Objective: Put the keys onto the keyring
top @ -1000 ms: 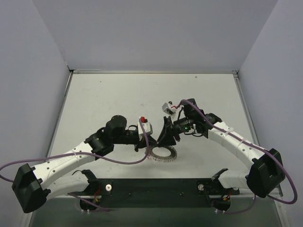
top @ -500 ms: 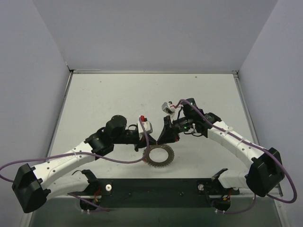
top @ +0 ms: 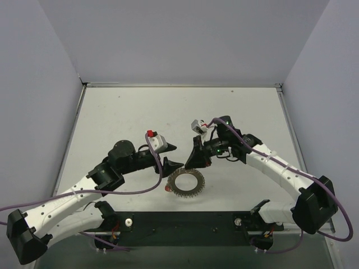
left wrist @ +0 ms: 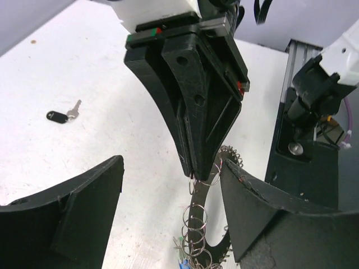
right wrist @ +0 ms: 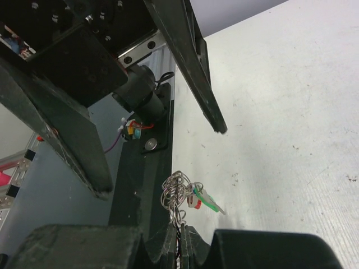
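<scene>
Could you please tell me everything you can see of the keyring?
The keyring is one large silvery metal ring with a wide hole and a jagged rim of small wire loops. The right gripper is shut on its far edge, holding it tilted; whether its near edge touches the table is unclear. Small green and red keys dangle from it. The open left gripper stands beside it, seemingly apart.

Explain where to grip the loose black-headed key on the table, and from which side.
Grip the black-headed key by its plastic head, coming straight down from above. It lies flat on the table, so only the top is open; the head looks its bulkiest part, and the silver blade stays free.
</scene>
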Robot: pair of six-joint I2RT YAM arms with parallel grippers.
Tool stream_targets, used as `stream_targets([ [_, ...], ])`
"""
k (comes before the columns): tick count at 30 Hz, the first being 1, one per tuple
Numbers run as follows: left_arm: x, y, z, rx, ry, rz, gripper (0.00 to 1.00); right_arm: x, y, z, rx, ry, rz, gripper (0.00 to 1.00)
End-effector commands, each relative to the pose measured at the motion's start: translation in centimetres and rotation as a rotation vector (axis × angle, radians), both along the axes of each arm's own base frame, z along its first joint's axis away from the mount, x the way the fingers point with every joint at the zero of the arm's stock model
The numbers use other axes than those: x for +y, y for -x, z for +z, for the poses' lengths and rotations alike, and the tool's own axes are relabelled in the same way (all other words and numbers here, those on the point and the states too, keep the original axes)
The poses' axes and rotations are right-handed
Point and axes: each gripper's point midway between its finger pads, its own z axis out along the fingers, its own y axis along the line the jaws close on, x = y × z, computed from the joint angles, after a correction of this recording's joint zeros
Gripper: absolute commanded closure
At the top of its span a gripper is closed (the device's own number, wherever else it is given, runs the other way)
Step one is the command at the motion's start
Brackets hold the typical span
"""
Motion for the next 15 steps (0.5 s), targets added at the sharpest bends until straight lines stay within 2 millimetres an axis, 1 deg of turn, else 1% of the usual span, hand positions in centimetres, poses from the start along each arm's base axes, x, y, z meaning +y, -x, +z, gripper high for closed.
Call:
stream_targets([
  [1, 1.0, -0.8, 2.7, -0.024, 0.11, 0.05, 0.21, 0.3, 0.9, 2.8, -0.082, -0.102, 0.063, 1.0],
  [2, 0.8, -0.2, 2.7, -0.011, 0.114, 0.01, 0.21, 0.3, 1.0, 2.9, -0.083, -0.105, 0.068, 1.0],
  [4, 0.9, -0.1, 2.9, -0.002, 0.119, -0.018, 0.22, 0.2, 1.4, 3.4, -0.093, -0.123, 0.091, 1.0],
  [5, 0.7, 0.6, 3.0, 0.007, 0.122, -0.07, 0.23, 0.2, 1.6, 3.5, -0.096, -0.128, 0.104, 1.0],
  [7, 0.7, 1.3, 3.2, 0.019, 0.124, -0.12, 0.25, 0.0, 1.9, 3.8, -0.108, -0.131, 0.125, 1.0],
  [10, 0.7, 1.8, 3.3, 0.023, 0.123, -0.157, 0.28, -0.4, 2.5, 4.1, -0.108, -0.124, 0.148, 1.0],
  [12, 0.6, 2.1, 3.5, 0.024, 0.126, -0.177, 0.29, -0.5, 3.0, 4.5, -0.114, -0.142, 0.178, 1.0],
  [15, 0.2, 3.2, 3.7, 0.039, 0.132, -0.25, 0.3, -0.6, 3.6, 5.3, -0.105, -0.161, 0.213, 1.0],
])
